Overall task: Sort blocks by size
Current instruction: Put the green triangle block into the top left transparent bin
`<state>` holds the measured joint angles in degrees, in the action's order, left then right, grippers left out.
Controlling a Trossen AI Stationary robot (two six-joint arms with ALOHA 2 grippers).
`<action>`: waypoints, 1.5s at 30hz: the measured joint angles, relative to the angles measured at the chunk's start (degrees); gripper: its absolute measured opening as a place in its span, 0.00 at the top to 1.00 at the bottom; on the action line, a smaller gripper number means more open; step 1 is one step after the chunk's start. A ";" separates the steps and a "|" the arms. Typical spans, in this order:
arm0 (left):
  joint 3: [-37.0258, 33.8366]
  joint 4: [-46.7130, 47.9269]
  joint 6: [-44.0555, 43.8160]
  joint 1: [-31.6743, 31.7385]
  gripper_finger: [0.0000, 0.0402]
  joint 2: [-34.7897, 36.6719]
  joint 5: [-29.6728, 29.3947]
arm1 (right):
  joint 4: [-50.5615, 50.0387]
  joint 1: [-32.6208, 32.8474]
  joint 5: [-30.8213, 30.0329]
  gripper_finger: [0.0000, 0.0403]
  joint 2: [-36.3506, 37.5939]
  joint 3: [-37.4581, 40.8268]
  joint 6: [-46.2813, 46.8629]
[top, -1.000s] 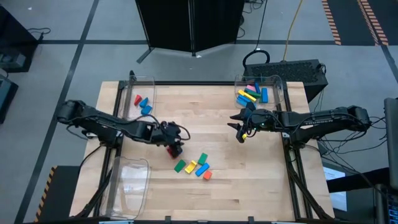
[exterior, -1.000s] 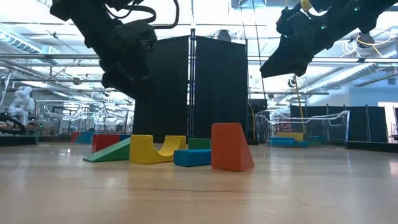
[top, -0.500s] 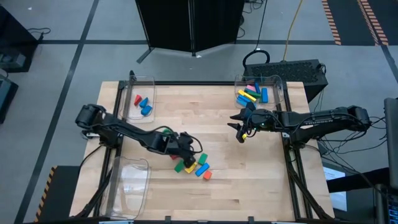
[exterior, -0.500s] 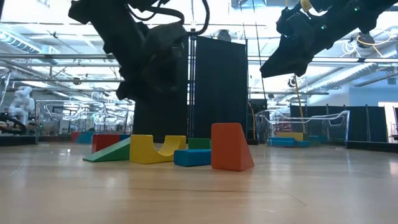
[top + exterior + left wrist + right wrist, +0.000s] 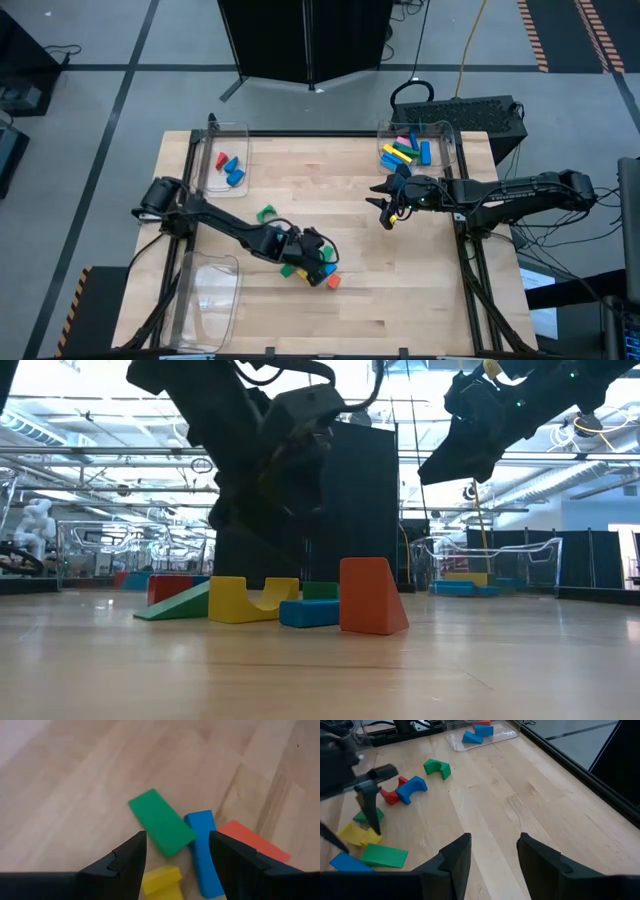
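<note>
The left tool [image 5: 175, 857] hangs open and empty over the blocks [image 5: 161, 821] on the surface [image 5: 400, 290]. The right tool [image 5: 492, 852] waits open and apparently empty, well apart at the right.

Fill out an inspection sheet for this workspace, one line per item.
Surface: wooden table, bare in the middle.
Job's things: loose blocks near the front; more in the back-left bin and back-right bin; a green arch block lies apart.
Clutter: an empty clear bin at front left.
Grippers: left gripper open above the loose blocks, fingers empty; right gripper open, waiting by the back-right bin.
Cables: yellow cable on the floor behind.
Surroundings: dark cabinet behind the table; no person seen.
</note>
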<state>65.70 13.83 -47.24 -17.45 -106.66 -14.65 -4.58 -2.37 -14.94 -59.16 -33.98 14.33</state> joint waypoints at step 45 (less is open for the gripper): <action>9.08 23.45 30.35 3.82 0.47 -4.37 -6.42 | -0.45 0.00 0.02 0.62 0.00 0.00 0.91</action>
<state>74.78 37.28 -16.89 -13.63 -111.03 -21.07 -5.03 -2.37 -14.92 -59.16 -33.98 15.23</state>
